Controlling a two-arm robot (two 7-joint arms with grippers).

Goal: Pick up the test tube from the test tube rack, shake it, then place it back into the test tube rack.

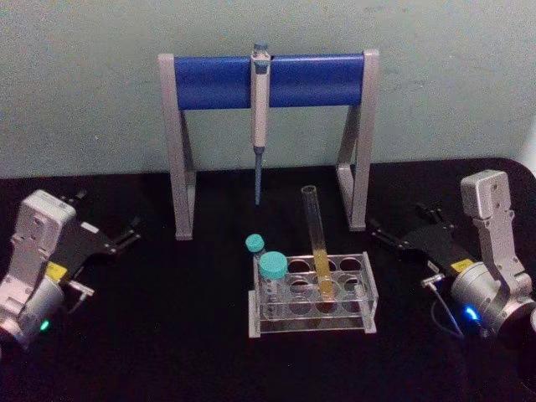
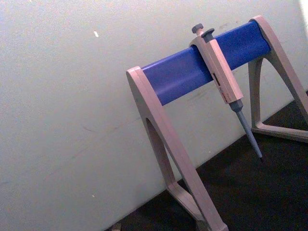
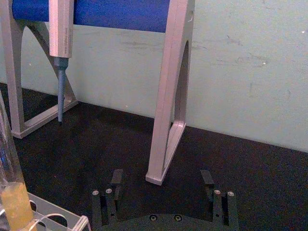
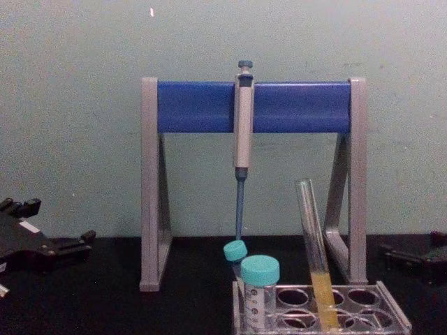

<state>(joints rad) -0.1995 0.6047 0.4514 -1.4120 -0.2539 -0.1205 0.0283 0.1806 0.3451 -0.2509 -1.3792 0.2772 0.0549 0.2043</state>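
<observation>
The tube (image 1: 319, 251) leans in the rack (image 1: 311, 295) mid-bench (image 1: 167, 335). The left tool (image 1: 127, 235) and right tool (image 1: 387, 235) rest open on either side, gripping nothing.

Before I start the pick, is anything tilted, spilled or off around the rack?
The test tube leans in the test tube rack, its open top tipped toward the robot's left. No spill shows. Both grippers, left and right, sit open off to the sides.
</observation>
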